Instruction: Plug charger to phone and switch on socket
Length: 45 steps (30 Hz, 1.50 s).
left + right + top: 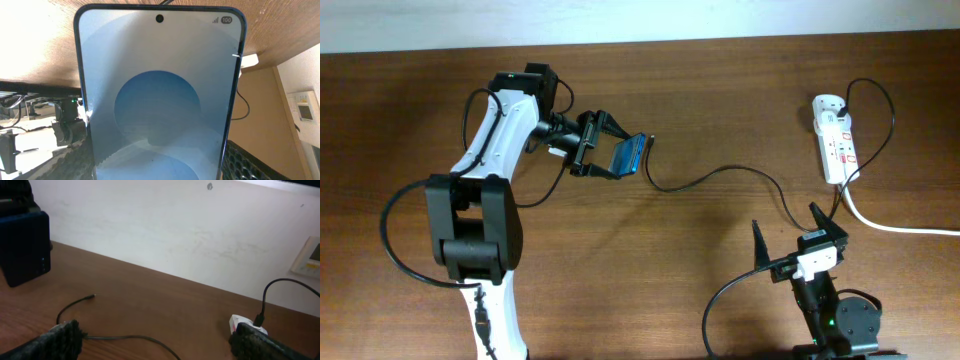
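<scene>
Starting nearest: right gripper (pixel 785 220) sits just off the near end of the socket (pixel 835 140), jaws spread as wide as they go, nothing btwn them. Right wrist view agrees: the fingers (pixel 55 340) sit at the frame edges w/ only table and the charger cable lying on it in the gap.

Charger (pixel 720 172) is plugged into the socket's far half. It loops out to the socket's right, comes back past its near end close by the right gripper, then snakes off left, well away from the socket. Plug tip (pixel 92 296) lies loose on the wood, not seated in anything.

Phone (pixel 632 156) is far left of the socket, roughly level w/ it and tilted. Left gripper (pixel 618 156) is clamped on its two long edges, pads (pixel 240 160) showing either side in the left wrist view. Screen is lit blue and faces that cam. Plug tip ends just beside the phone, apart from it.

Socket lies lengthwise near-to-far. Red/green marks are visible, but switch position is too small to read. Thick white cord (pixel 900 225) leaves its near end and runs right, out of frame.

Farthest: pale wall (pixel 150 230) beyond the socket.
</scene>
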Each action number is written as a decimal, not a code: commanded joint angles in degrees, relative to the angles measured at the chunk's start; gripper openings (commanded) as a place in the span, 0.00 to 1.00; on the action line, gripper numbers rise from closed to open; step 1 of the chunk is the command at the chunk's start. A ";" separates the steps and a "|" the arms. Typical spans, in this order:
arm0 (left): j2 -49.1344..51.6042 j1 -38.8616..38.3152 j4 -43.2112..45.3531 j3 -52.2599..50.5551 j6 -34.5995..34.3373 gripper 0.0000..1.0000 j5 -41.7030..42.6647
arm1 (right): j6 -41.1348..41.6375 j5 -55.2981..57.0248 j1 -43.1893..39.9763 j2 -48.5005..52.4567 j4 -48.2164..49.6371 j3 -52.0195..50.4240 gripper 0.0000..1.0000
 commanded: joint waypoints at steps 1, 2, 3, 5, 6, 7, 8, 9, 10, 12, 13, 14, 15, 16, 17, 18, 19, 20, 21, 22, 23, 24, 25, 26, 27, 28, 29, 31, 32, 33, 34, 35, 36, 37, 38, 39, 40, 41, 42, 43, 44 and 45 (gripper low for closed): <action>-0.04 0.35 -0.31 1.53 -0.79 0.00 1.84 | 0.76 0.09 0.37 -0.33 -0.68 1.70 0.98; -0.04 0.35 -0.31 1.53 -0.79 0.00 2.01 | 0.76 0.09 0.37 -0.33 -0.70 1.70 0.99; -0.04 0.35 -0.31 1.53 -0.79 0.00 3.04 | 0.76 0.09 0.37 -0.33 -0.70 1.70 0.99; -0.04 0.35 -0.31 1.53 -0.79 0.00 4.66 | 0.74 0.11 0.37 -0.33 -0.70 1.70 0.98; -0.04 0.35 -0.31 1.53 -0.79 0.00 4.79 | 0.74 0.11 0.37 -0.33 -0.68 1.70 0.99; -0.04 0.35 -0.33 1.53 -0.79 0.00 4.92 | 0.76 0.11 0.37 -0.33 -0.68 1.70 0.98; -0.04 0.35 -0.37 1.53 -0.76 0.00 6.21 | 0.74 0.11 0.37 -0.33 -0.68 1.70 0.98; -0.04 0.35 -0.33 1.53 -0.76 0.00 8.07 | 0.74 0.11 0.37 -0.33 -0.70 1.70 0.99; -0.04 0.35 -0.31 1.53 -0.76 0.00 8.94 | 0.74 0.11 0.37 -0.33 -0.70 1.70 0.99; -0.04 0.35 -0.33 1.53 -0.76 0.00 9.49 | 0.74 0.11 0.37 -0.33 -0.70 1.70 0.98; -0.04 0.35 -0.33 1.53 -0.76 0.00 9.49 | 0.74 0.11 0.37 -0.33 -0.70 1.70 0.98; -0.04 0.35 -0.28 1.53 -0.76 0.00 9.46 | 0.74 0.11 0.37 -0.33 -0.70 1.70 0.98; -0.04 0.35 -0.22 1.53 -0.76 0.00 9.29 | 0.74 0.11 0.37 -0.33 -0.72 1.70 0.99; -0.04 0.35 -0.17 1.53 -0.76 0.00 9.29 | 0.74 0.11 0.37 -0.33 -0.87 1.70 0.98; -0.04 0.35 0.02 1.55 -0.76 0.00 9.29 | 0.74 0.11 0.37 -0.33 -1.14 1.70 0.98; -0.04 0.35 0.20 1.55 -0.74 0.00 9.29 | 0.74 0.11 0.37 -0.33 -1.51 1.70 0.98; -0.04 0.35 0.24 1.55 -0.74 0.00 9.31 | 0.72 0.11 0.37 -0.33 -1.88 1.70 0.98; -0.07 0.35 0.22 1.55 -0.28 0.00 9.31 | 0.72 0.13 0.37 -0.33 -2.34 1.70 0.98; -0.07 0.35 0.24 1.55 -0.17 0.00 9.29 | 0.72 0.13 0.37 -0.33 -2.47 1.70 0.98; -0.07 0.35 0.24 1.68 -0.09 0.00 9.31 | 0.72 0.13 0.37 -0.33 -2.40 1.70 0.98; -0.07 0.35 0.20 2.03 -0.09 0.00 9.31 | 0.72 0.15 0.37 -0.33 -2.40 1.70 0.98; -0.07 0.35 0.20 2.58 -0.09 0.00 9.33 | 0.72 0.15 0.37 -0.33 -2.43 1.70 0.98; -0.07 0.35 0.17 3.23 -0.09 0.00 9.33 | 0.72 0.15 0.37 -0.33 -2.43 1.70 0.98; -0.07 0.35 0.13 3.82 -0.09 0.00 9.33 | 0.72 0.15 0.37 -0.33 -2.43 1.70 0.98; -0.15 0.35 0.13 4.72 -0.13 0.00 9.31 | 0.72 0.15 0.37 -0.33 -2.43 1.70 0.98; -0.26 0.35 -1.03 6.34 -0.15 0.00 9.31 | 0.72 0.15 0.37 -0.33 -2.43 1.70 0.98; -0.28 0.35 -1.64 7.02 -0.15 0.00 9.33 | 0.72 0.15 0.37 -0.33 -2.43 1.70 0.98; -0.28 0.35 -2.43 7.80 -0.17 0.00 9.33 | 0.72 0.13 0.37 -0.33 -2.43 1.70 0.98; -0.28 0.35 -2.97 8.07 -0.17 0.00 9.33 | 0.72 0.13 0.37 -0.33 -2.43 1.70 0.98; -0.28 0.35 -3.19 8.17 -0.17 0.00 9.35 | 0.72 0.13 0.37 -0.33 -2.43 1.70 0.98; -0.28 0.35 -3.32 8.35 -0.94 0.00 9.88 | 0.72 0.13 0.37 -0.33 -2.43 1.70 0.98; -0.28 0.35 -3.30 8.48 -1.05 0.00 11.08 | 0.72 0.13 0.37 -0.33 -2.43 1.70 0.98; -0.28 0.35 -3.28 8.68 -1.05 0.00 12.02 | 0.72 0.13 0.37 -0.33 -2.47 1.70 0.99; -0.28 0.35 -3.32 8.98 -1.05 0.00 12.50 | 0.72 0.13 0.37 -0.33 -2.62 1.70 0.98; -0.28 0.35 -3.32 9.57 -1.09 0.00 12.61 | 0.72 0.13 0.37 -0.33 -2.86 1.70 0.98; -0.28 0.35 -3.30 10.01 -1.49 0.00 12.59 | 0.72 0.13 0.37 -0.33 -3.17 1.70 0.98; -0.28 0.35 -3.30 10.56 -2.16 0.00 12.57 | 0.72 0.13 0.37 -0.33 -3.93 1.70 0.98; -0.28 0.35 -3.26 11.06 -2.32 0.00 12.55 | 0.72 0.13 0.37 -0.33 -4.74 1.70 0.98; -0.28 0.35 -3.28 11.30 -2.32 0.00 12.33 | 0.72 0.13 0.37 -0.33 -5.18 1.70 0.99; -0.28 0.35 -3.30 11.34 -2.32 0.00 12.33 | 0.72 0.11 0.37 -0.33 -5.44 1.70 0.98; -0.28 0.35 -3.30 11.34 -2.32 0.00 12.33 | 0.72 0.11 0.37 -0.33 -5.42 1.70 0.98; -0.28 0.35 -3.28 11.34 -2.32 0.00 12.35 | 0.72 0.11 0.37 -0.33 -5.42 1.70 0.98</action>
